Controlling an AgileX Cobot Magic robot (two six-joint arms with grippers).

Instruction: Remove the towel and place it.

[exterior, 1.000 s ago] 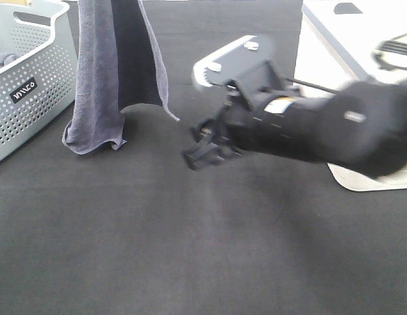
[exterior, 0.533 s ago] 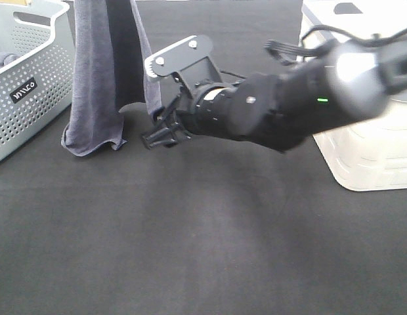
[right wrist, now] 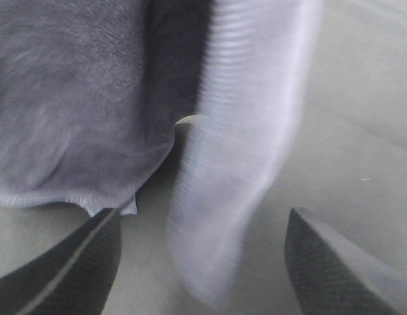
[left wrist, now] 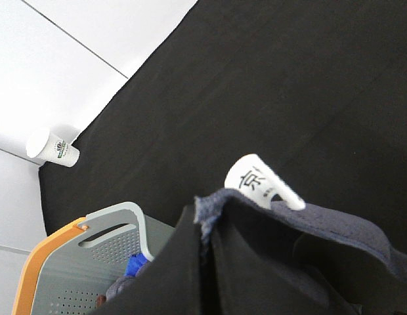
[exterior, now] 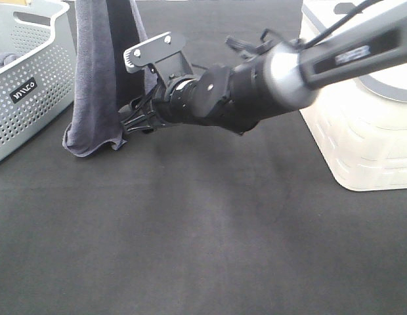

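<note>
The towel [exterior: 92,79] hangs with its long axis straight up and down. Its upper part runs out of the top of the high view, and its lower end is bunched and touching the bench [exterior: 190,249] just beside the grey perforated basket [exterior: 33,72]. One hemmed side edge trails down toward the right arm [exterior: 256,85].

Only the left wrist view shows the top of the cloth. There a corner with its white tag [left wrist: 262,184] sticks up from the left claw [left wrist: 209,230], whose dark jaws are closed together on the towel's edge. That view also shows the basket's orange rim below and a paper cup [left wrist: 52,147] at the bench edge.

The right wrist view shows the lower part close up. A blurred hanging fold sits between the two fingers [right wrist: 65,262] of the right claw [right wrist: 203,216], which is spread wide and has neither tip on the cloth. The hem of the broader part lies to one side.

From above, the right arm reaches across the middle, bringing its claw level with the towel's lower end. A white box [exterior: 361,131] stands well apart at the right edge. Between it and the basket, a broad stretch of dark bench runs toward the camera.
</note>
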